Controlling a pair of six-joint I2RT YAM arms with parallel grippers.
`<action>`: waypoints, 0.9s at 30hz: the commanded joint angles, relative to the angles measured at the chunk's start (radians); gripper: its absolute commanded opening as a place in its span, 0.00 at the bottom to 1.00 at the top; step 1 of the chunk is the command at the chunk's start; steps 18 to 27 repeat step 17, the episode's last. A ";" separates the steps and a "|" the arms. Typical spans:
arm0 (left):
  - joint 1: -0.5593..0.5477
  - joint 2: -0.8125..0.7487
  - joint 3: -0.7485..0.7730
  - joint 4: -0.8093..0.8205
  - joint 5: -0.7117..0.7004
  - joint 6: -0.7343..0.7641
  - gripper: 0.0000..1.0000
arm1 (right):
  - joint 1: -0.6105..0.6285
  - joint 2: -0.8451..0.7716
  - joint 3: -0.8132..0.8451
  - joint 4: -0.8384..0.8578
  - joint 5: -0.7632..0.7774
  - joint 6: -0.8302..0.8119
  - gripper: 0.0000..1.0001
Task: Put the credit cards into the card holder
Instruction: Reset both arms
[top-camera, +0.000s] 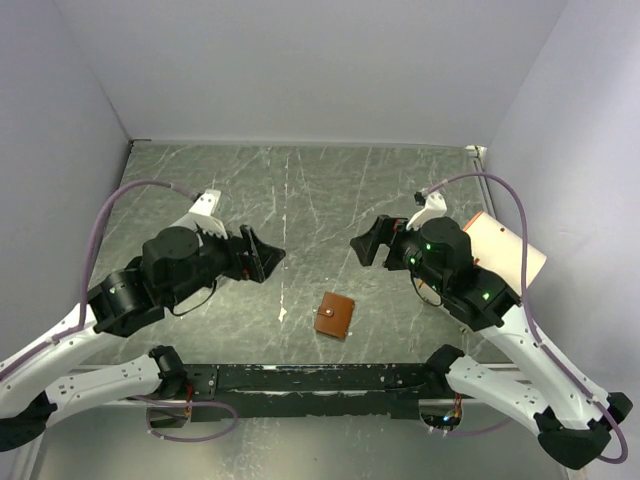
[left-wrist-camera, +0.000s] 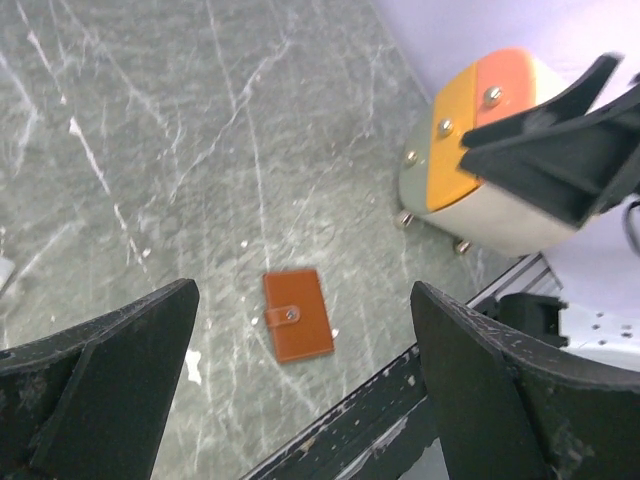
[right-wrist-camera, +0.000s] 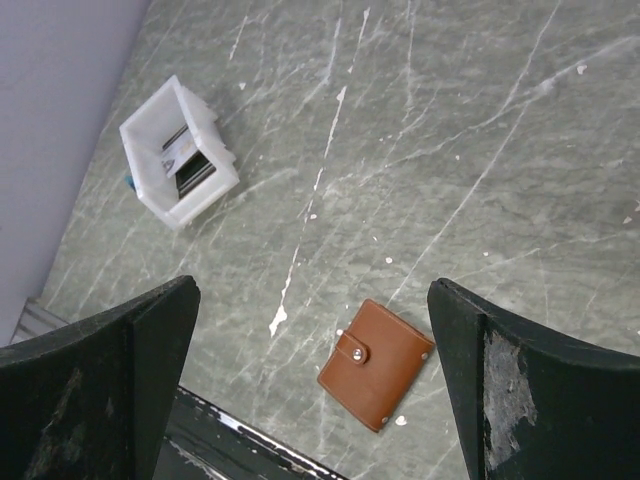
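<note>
Both pincers spread and empty; card holder shut on the table between them.
Top: left gripper (top-camera: 265, 253) and right gripper (top-camera: 368, 243) face each other, card holder (top-camera: 334, 315) at 6 o'clock of the gap, near the front rail (top-camera: 320, 378), not touching.
Left wrist: holder on bare table (left-wrist-camera: 150, 120); cream cylinder (left-wrist-camera: 470, 170) at 2 o'clock by the edge.
Right wrist: white tray (right-wrist-camera: 150, 130) at 10 o'clock beside the wall (right-wrist-camera: 60, 100), credit cards (right-wrist-camera: 192, 172) inside, well apart from holder.
</note>
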 joint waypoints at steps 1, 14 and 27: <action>-0.005 -0.029 -0.112 0.035 0.007 -0.006 0.99 | 0.003 -0.035 -0.021 -0.016 0.040 0.045 1.00; -0.005 -0.058 -0.155 0.057 0.019 -0.010 0.99 | 0.002 -0.047 -0.090 0.003 0.006 0.082 1.00; -0.005 -0.061 -0.148 0.059 0.009 -0.007 0.99 | 0.003 -0.042 -0.084 0.004 -0.006 0.068 1.00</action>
